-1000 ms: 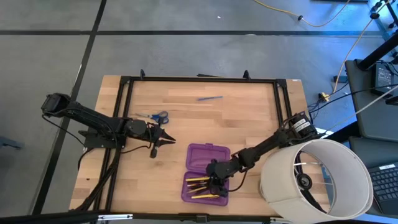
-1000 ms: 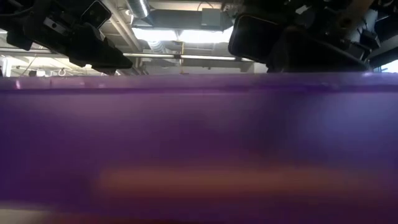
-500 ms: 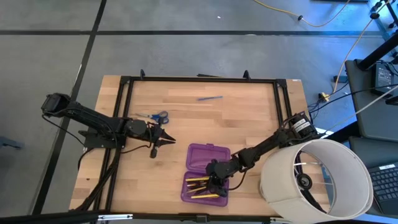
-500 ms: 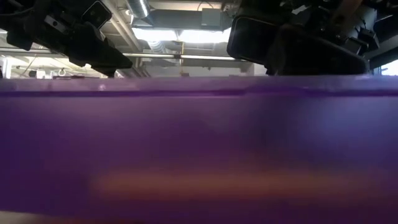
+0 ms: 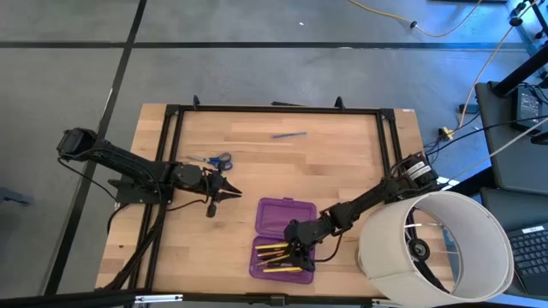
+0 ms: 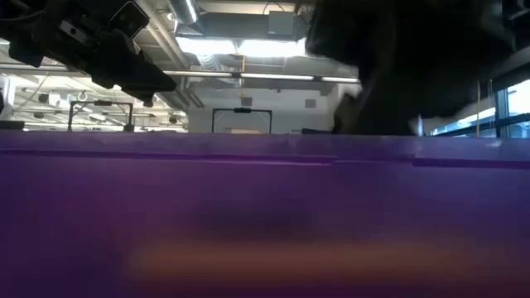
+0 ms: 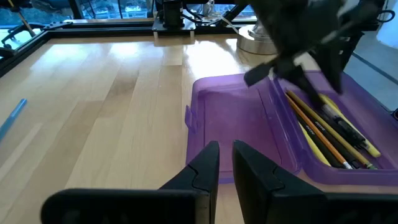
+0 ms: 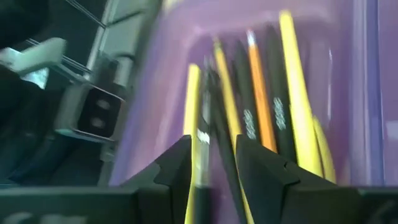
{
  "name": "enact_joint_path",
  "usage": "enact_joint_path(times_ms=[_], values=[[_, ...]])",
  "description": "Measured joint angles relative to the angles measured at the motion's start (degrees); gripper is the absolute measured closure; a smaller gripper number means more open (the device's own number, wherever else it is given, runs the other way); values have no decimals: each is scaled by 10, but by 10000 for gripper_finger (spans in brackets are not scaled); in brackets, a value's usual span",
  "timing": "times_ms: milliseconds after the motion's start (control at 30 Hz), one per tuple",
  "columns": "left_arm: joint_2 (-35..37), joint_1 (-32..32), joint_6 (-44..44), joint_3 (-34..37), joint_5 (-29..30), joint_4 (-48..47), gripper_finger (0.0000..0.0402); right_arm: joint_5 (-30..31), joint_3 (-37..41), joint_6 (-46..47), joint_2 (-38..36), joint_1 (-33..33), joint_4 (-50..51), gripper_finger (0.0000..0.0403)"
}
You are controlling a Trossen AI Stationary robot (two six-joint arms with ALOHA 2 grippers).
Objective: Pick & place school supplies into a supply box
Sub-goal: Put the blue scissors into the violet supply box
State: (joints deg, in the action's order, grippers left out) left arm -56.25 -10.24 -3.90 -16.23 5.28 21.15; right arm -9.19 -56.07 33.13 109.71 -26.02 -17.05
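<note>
The purple supply box (image 5: 287, 214) lies open near the table's front edge, and its near wall fills the low view (image 6: 265, 215). Its near half holds several yellow pencils and dark pens (image 5: 274, 250) (image 7: 323, 134) (image 8: 292, 87). My right gripper (image 5: 297, 253) (image 8: 211, 146) hangs open just over them. One yellow pencil and a dark pen lie below the gap between its fingers. My left gripper (image 5: 229, 192) (image 7: 225, 152) waits to the left of the box, its fingers a narrow gap apart and empty. Blue-handled scissors (image 5: 211, 159) and a blue pen (image 5: 289, 134) lie flat on the table.
A large white cylinder (image 5: 437, 248) stands at the table's near right corner, close beside my right arm. A black frame (image 5: 274, 109) runs along the table's far edge and its sides. Bare wood (image 5: 334, 171) lies between the box and the far edge.
My right gripper has opened over the box's near half; the gap between its fingers is wider than before. In the low view the box's top edge stands lower than a second ago.
</note>
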Motion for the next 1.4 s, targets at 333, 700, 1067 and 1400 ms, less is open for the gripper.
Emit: enact_joint_path(times_ms=[333, 700, 1067, 1400], values=[[0, 0, -13, 0, 0, -3, 365, -16, 1, -123, -90, 4, 39, 272], [0, 0, -15, 0, 0, -3, 365, -25, 134, -157, -243, 54, 33, 272], [0, 0, -18, 0, 0, 1, 362, 119, 356, -163, -490, 90, -14, 272], [0, 0, -12, 0, 0, 1, 354, 250, 476, -184, -608, 90, -8, 271]])
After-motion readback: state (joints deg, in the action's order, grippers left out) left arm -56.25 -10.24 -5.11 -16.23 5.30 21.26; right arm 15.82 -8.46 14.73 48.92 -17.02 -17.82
